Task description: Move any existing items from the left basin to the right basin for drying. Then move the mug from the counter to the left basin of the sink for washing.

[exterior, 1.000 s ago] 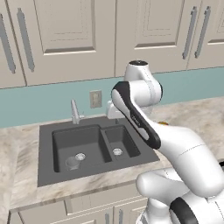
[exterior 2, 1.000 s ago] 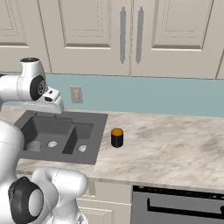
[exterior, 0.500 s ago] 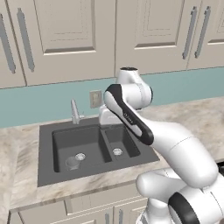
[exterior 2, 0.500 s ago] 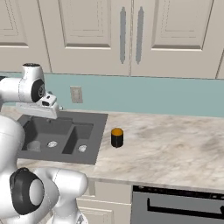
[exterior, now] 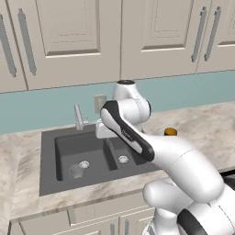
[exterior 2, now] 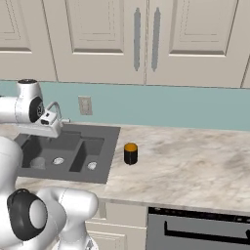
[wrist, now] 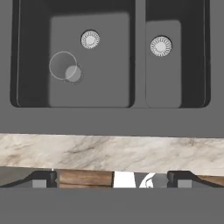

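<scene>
- Glass tumbler (wrist: 64, 66) is seen upright on the floor of the left basin (wrist: 105, 52), just beside the round silver drain (wrist: 90, 40), nothing gripping it.
- Right basin (wrist: 162, 78) is shown holding its own drain (wrist: 160, 46) and nothing more.
- Mug (exterior 2: 130, 153), black with an orange inside, is spotted on the counter (exterior 2: 185, 161) just beside the sink (exterior 2: 105, 161) rim; its handle cannot be made out.
- Gripper (wrist: 113, 176) is held above the sink's front rim, fingers (wrist: 43, 177) spread wide apart, nothing between them.
- From the left base view the mug (exterior: 170, 132) is mostly hidden behind the arm.
- Faucet (exterior: 79, 118) is partly covered by the hand in the right base view.
</scene>
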You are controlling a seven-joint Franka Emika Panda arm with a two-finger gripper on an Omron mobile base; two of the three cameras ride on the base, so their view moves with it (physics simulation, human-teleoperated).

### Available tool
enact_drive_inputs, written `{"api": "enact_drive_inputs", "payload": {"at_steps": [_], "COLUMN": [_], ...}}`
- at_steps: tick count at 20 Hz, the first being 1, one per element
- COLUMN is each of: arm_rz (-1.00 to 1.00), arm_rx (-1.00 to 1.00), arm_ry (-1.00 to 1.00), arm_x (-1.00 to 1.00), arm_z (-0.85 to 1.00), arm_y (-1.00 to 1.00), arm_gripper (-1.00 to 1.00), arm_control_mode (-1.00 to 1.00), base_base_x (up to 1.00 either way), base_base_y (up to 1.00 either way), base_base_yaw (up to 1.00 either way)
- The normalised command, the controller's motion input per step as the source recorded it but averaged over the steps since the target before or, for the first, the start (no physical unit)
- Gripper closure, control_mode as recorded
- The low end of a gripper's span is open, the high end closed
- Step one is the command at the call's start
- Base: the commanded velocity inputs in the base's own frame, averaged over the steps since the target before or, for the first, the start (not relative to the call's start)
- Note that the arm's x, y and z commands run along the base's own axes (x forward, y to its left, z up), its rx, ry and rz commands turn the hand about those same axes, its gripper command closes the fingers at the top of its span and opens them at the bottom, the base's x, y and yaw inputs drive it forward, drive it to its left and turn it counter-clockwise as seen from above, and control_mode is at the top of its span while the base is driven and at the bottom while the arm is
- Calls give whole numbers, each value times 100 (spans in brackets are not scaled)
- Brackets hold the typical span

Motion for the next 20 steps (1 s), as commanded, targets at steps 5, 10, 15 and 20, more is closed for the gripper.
{"api": "enact_drive_inputs", "payload": {"at_steps": [5,10,15,20], "arm_rz": [0,0,0,0], "arm_rx": [0,0,0,0], "arm_ry": [-2,-1,0,0], "arm_x": [3,8,14,16], "arm_z": [-18,-17,-20,-22], "arm_y": [15,17,23,24], "arm_gripper": [-100,-100,-100,-100], "arm_control_mode": [-100,-100,-100,-100], "base_base_x": [0,0,0,0], "base_base_y": [0,0,0,0], "base_base_yaw": [0,0,0,0]}}
